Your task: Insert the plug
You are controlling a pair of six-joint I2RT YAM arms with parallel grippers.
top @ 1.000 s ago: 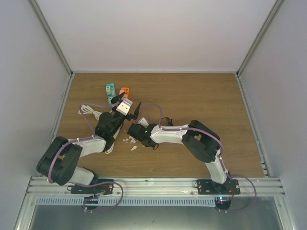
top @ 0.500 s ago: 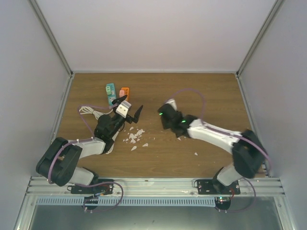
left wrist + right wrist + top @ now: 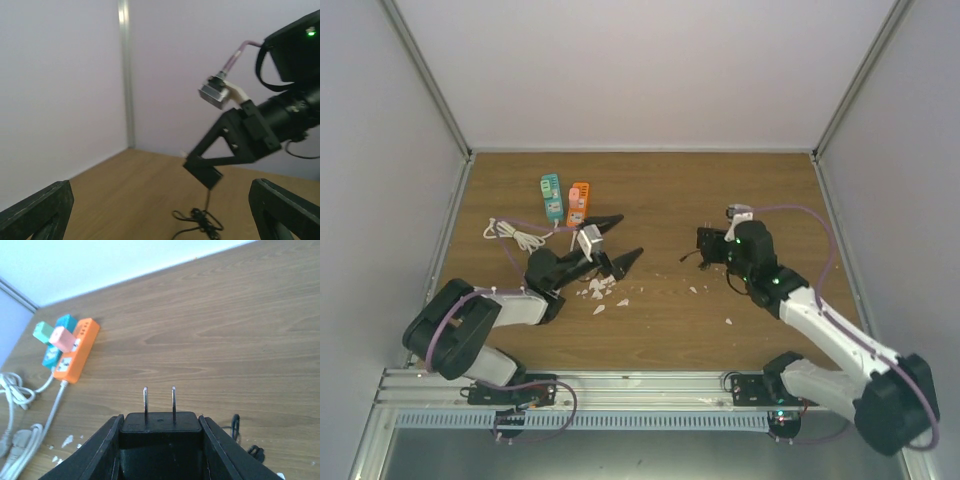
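Right gripper (image 3: 160,452) is clamped on the black two-prong plug (image 3: 160,426), prongs aimed toward the back wall, with the orange power strip (image 3: 75,351) lying well apart at the far left of the table (image 3: 740,190), so pickup looks done while approach and insertion remain; left gripper (image 3: 617,242) sits spread wide and empty.

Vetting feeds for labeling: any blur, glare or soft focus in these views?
Top external: sharp, evenly lit, no glare on the table. Left wrist: the right arm is smeared and soft, and the left fingers are dark and blurred at the bottom corners. Right wrist: the plug and its prongs are crisp; the orange power strip behind is slightly soft.
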